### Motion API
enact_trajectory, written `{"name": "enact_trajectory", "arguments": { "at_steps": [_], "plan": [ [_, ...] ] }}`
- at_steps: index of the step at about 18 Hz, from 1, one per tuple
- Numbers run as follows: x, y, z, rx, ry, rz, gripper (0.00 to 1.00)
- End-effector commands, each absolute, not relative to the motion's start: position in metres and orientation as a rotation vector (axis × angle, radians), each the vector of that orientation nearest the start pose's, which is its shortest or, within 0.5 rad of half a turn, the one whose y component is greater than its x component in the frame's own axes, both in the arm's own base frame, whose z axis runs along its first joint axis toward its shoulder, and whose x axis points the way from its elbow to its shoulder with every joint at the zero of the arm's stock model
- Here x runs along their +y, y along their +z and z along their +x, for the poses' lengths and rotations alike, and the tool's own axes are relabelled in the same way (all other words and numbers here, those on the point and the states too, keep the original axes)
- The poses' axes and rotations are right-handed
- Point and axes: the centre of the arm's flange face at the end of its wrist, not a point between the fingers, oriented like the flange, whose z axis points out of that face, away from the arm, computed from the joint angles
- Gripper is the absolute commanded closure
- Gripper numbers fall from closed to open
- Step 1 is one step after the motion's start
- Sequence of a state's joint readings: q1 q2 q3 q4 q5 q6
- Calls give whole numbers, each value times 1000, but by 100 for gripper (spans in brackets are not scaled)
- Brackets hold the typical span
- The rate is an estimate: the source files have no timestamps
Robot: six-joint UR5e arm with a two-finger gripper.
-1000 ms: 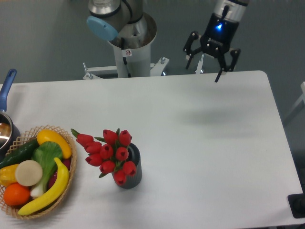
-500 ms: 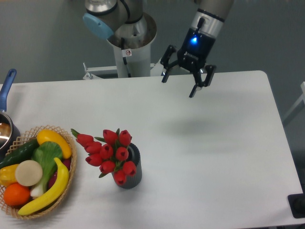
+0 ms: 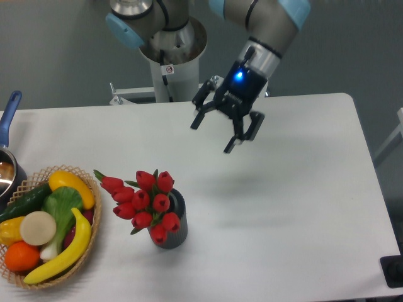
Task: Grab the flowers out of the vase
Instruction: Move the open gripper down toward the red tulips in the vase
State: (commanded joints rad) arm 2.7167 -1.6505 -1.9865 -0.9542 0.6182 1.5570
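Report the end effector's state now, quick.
End effector: open, holding nothing, in the air apart from the flowers.

1. Your arm enters from the 12 o'clock edge of the view and slants down toward 7 o'clock, its grey wrist section ending in a dark housing with a blue light lit on its side.
2. Your tool [image 3: 213, 136] hangs in the air above the surface, touching nothing.
3. Its two black fingers [image 3: 196, 121] are spread wide apart with nothing between them, one toward 9 o'clock and the other toward 4 o'clock of the housing.
4. The fingertips point down and toward 7 o'clock, so the tool is tilted rather than vertical.
5. The arm's base column stands at 11 o'clock of the tool.
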Motion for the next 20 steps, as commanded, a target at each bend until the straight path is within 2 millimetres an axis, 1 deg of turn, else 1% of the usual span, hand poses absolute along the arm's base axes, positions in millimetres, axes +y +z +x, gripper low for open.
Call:
{"name": "enact_trajectory", "arguments": {
  "at_steps": [1, 2, 4, 5, 7, 8, 10, 11, 12, 15, 17, 20],
  "plan": [
    [399, 352, -353, 518, -123, -2123, 0],
    [407, 354, -352, 520, -138, -2117, 0],
    [418, 350, -354, 482, -184, -2118, 0],
    [423, 353, -353, 479, -196, -2095, 0],
    [428, 349, -357, 472, -217, -2071, 0],
    [433, 346, -359, 476, -226, -2069, 0],
    [440, 334, -362, 478, -245, -2071, 0],
    [441, 329, -364, 473, -253, -2073, 0],
    [441, 328, -364, 472, -254, -2074, 0],
    [443, 330, -367, 454, -260, -2073, 0],
    [446, 326, -370, 431, -284, -2063, 0],
    [449, 328, -368, 423, -298, -2041, 0]
  ]
}}
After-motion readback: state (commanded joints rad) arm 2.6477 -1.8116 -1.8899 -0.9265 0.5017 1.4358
